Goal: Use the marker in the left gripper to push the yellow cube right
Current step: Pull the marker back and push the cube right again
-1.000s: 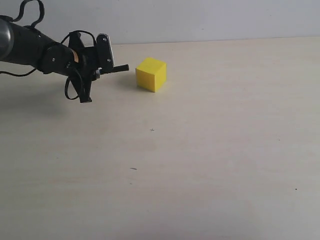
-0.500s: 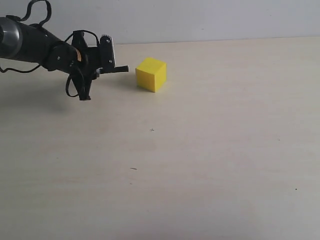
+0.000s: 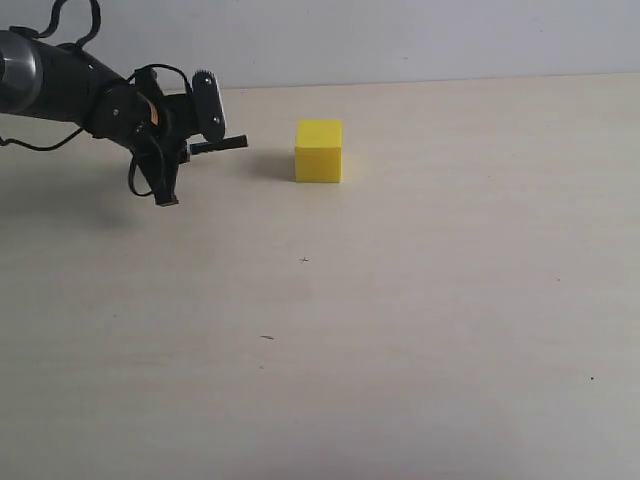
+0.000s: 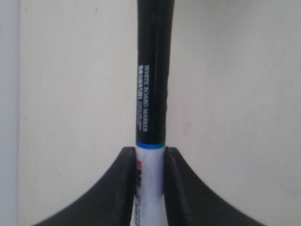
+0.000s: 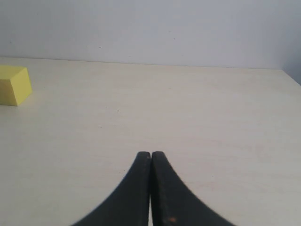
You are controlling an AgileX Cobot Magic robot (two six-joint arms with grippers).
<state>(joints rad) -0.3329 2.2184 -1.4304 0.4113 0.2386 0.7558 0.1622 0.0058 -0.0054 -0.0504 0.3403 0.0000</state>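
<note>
In the upper left of the exterior view, a dark, rounded robot arm [image 3: 60, 85] trailing looped black cables [image 3: 140, 175] reaches in over a pale beige, matte desk [image 3: 420, 300] whose smooth surface carries a few tiny dark specks. At its end, the black two-fingered left claw [image 3: 190, 143] is closed on a slim marker [image 3: 228, 144], and only the marker's black end shows past the fingers, lying almost level and pointing towards the right of the frame. The left wrist view gives the grip more clearly: two curved, matte black fingers [image 4: 123, 188] pinch the white barrel from both sides, just behind a thin blue ring, and beyond that ring runs the long, glossy black cap with small white lettering printed along it. The small bright-yellow cube [image 3: 319, 152] sits flat on the desk in the upper part of the exterior view, left of centre and to the right of the marker's end, with a strip of bare desk between the two, so they do not touch. Its edges are sharp and its faces plain and matte, one face square to the camera. Behind the desk rises a plain, pale grey wall [image 3: 430, 35]. In the right wrist view, the black right claw [image 5: 150, 155] has its curved fingers pressed flat together, gripping nothing, with the cube well apart from it.
</note>
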